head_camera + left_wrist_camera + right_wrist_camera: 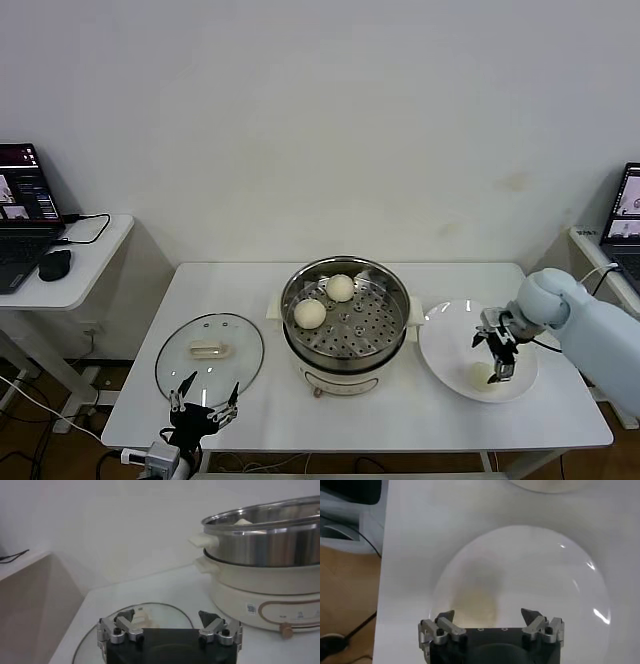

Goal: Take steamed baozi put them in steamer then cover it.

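Observation:
The steel steamer (346, 322) stands mid-table with two cream-white baozi (340, 288) (310, 313) on its perforated tray. One more baozi (481, 374) lies on the white plate (450, 345) at the right. My right gripper (500, 362) hangs open just above that baozi. In the right wrist view the bun (475, 600) shows blurred ahead of the open right gripper (488, 615). The glass cover (210, 352) lies flat at the left. My left gripper (204, 403) is open and empty at the cover's near edge. The cover (150, 611) and the steamer (265, 545) show beyond the left gripper (167, 617).
A side table (70, 285) with a laptop (25, 215) and mouse stands at the far left. Another laptop (625, 225) sits at the far right. The steamer's white handles (272, 312) jut out sideways. The table's front edge (350, 440) runs close to the left gripper.

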